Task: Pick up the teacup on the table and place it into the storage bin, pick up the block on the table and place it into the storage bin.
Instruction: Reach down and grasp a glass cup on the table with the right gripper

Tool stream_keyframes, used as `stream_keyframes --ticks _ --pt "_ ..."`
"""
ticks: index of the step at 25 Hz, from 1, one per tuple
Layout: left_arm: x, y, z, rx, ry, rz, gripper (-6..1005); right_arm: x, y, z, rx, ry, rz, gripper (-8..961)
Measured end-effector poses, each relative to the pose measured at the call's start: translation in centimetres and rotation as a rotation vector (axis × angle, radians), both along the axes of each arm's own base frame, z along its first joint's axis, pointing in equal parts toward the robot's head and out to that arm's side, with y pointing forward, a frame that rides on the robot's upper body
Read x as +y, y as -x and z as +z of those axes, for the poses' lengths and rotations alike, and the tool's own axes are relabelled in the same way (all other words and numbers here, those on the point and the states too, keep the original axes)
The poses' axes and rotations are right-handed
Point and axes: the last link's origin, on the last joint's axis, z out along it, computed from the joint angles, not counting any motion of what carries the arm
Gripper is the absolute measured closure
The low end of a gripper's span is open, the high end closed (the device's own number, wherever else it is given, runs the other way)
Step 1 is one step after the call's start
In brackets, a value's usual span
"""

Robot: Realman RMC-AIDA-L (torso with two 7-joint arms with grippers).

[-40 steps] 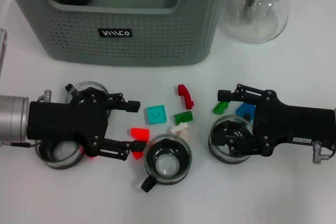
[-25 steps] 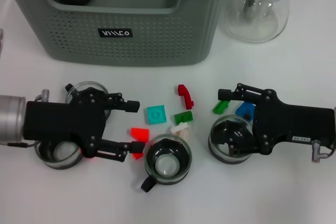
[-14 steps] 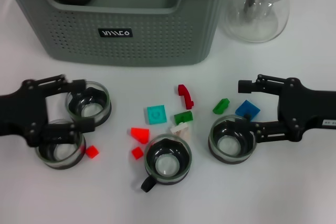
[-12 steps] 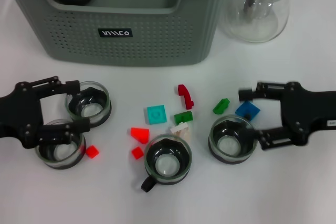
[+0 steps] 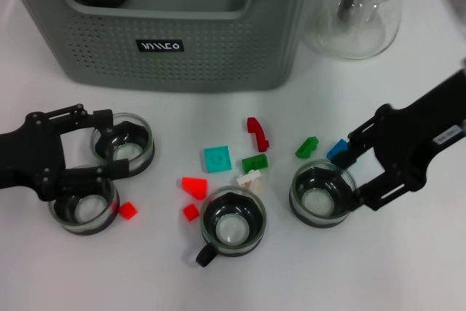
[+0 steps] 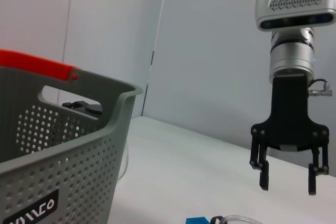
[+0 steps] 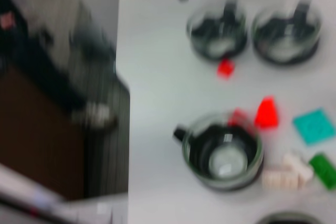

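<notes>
Now your right gripper [image 5: 354,169] has swung in, tilted, fingers spread beside the teacup [image 5: 321,194] near the table's [image 5: 408,267] front right; your left gripper [image 5: 100,145], also spread, has pulled back by two cups. Nothing is lifted. That glass, dark-lined teacup sits upright; the storage bin [image 5: 182,41] waits at the rear edge.

Storage bin [image 5: 218,49]: black label [image 5: 161,46], white lettering, not legible.

Storage bin [image 5: 218,49] — matt grey-green perforated plastic; teacups [image 5: 233,222] and carafe [image 5: 360,9] — clear glossy glass; blocks [image 5: 216,159] smooth plastic; desk [image 5: 408,267] smooth white.
</notes>
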Motion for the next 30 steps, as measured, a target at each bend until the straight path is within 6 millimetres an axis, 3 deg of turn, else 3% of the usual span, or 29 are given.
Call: stream_keyframes --ticks 3,9,17,30 --pt "0.1 0.1 -0.2 -0.001 -0.003 0.009 127 0.4 1.8 -1.4 -0.119 0.039 0.047 254" --pt "-0.1 0.3 -0.2 -0.003 -0.01 0.021 127 0.2 3.3 -4.7 -0.251 0.042 0.14 273" --pt "0.0 0.4 -0.2 -0.001 -0.015 0.025 127 -1.0 2.3 -8.2 -0.351 0.026 0.188 280" --pt "0.4 0.0 -0.3 -0.004 -0.015 0.015 126 -1.6 0.7 -10.0 -0.382 -0.013 0.206 455"
